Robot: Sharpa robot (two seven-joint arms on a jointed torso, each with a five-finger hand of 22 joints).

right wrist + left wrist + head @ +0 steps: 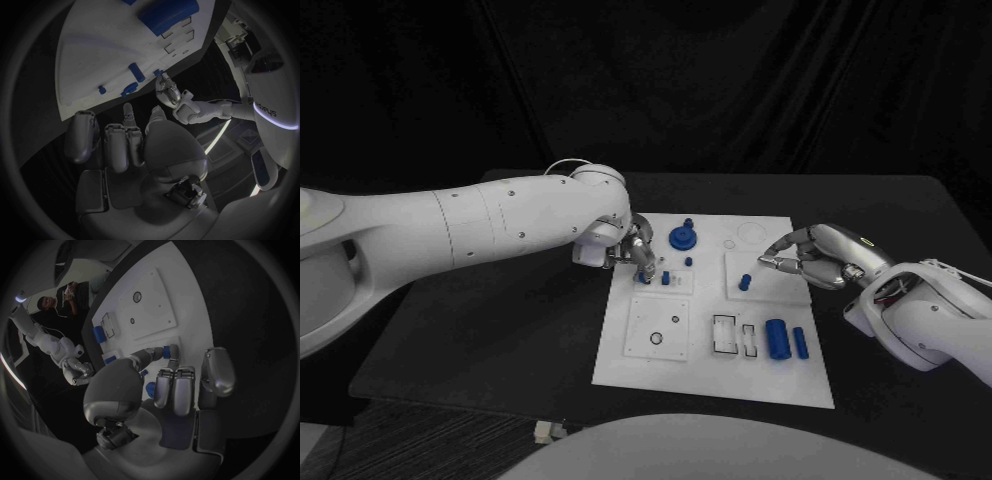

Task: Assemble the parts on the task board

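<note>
No text, label or number can be read on the task board [711, 380], its parts or the tabletop [502, 340].

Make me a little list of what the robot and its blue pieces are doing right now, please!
Board: white task board on the black table
Left hand: left hand at the board's left edge, fingertips at a small blue part; whether it grips it cannot be told
Right hand: right hand over the board's right side, holding nothing, fingers curled
Standing part: blue knob near the far edge
Lying parts: two blue cylinders side by side near the right edge
</note>
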